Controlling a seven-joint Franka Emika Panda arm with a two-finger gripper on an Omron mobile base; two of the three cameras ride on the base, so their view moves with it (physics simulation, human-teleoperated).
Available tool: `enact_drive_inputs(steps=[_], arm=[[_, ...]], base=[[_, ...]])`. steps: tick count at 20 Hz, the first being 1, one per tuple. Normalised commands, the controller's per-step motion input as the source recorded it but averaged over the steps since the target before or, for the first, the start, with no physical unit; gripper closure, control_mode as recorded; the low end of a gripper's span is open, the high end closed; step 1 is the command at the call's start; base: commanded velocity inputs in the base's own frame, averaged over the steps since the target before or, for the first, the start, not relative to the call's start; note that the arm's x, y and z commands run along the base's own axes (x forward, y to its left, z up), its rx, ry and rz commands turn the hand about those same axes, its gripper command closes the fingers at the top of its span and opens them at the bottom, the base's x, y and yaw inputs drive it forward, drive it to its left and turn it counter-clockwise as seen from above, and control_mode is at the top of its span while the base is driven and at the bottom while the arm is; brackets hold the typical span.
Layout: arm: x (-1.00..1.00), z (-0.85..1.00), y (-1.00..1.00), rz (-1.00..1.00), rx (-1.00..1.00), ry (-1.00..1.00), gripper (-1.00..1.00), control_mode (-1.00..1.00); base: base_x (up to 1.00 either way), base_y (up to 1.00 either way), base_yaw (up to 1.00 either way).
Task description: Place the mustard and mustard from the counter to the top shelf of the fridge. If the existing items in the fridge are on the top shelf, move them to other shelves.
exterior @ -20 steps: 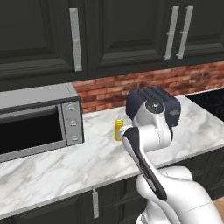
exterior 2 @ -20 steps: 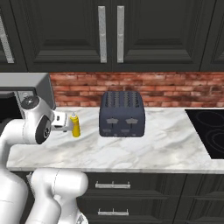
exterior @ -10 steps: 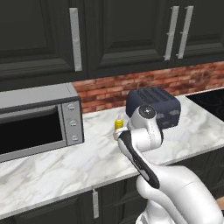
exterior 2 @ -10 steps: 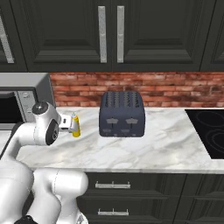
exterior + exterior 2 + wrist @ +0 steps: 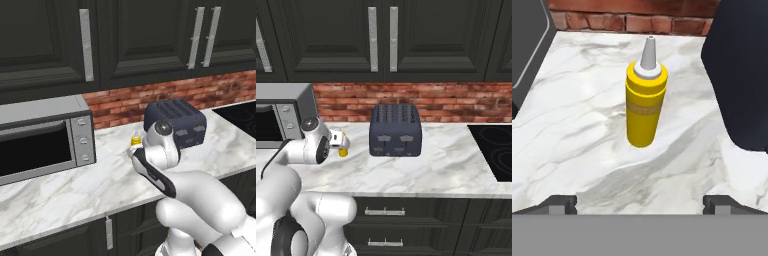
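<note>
A slim dark-yellow mustard [image 5: 644,107] bottle with a thin pale nozzle stands upright on the white marble counter [image 5: 572,125]. My gripper [image 5: 641,204] is open and level with the bottle, a short way in front of it, with nothing between the fingertips [image 5: 559,204]. In the left base view the mustard [image 5: 135,140] peeks out behind my wrist, on the counter [image 5: 75,185]. From the right base view the mustard [image 5: 344,148] stands just past my hand, on the counter [image 5: 446,165]. The fridge, its top shelf and the existing items are out of view.
A dark toaster [image 5: 175,120] [image 5: 395,131] [image 5: 742,75] stands close on the bottle's right. A silver microwave [image 5: 40,135] [image 5: 281,112] [image 5: 527,50] sits to its left. A brick wall runs behind. A black cooktop [image 5: 496,155] lies at the far right.
My arm has dropped and reached forward, bringing the hand down to bottle height and closer to the mustard. The jaws stayed open and the bottle has not moved.
</note>
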Motion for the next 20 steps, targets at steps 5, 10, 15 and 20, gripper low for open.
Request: enact_drive_inputs(steps=[5, 10, 15, 20], arm=[[0.26, 0.00, 0.00, 0.00, 0.00, 0.00, -1.00, -1.00], [0.31, -0.04, 0.00, 0.00, 0.00, 0.00, -1.00, -1.00], [0.30, -0.07, 0.00, 0.00, 0.00, 0.00, -1.00, -1.00], [0.20, -0.09, 0.00, 0.00, 0.00, 0.00, -1.00, -1.00]], base=[[0.00, 0.00, 0.00], [0.00, 0.00, 0.00], [0.00, 0.00, 0.00], [0.00, 0.00, 0.00]])
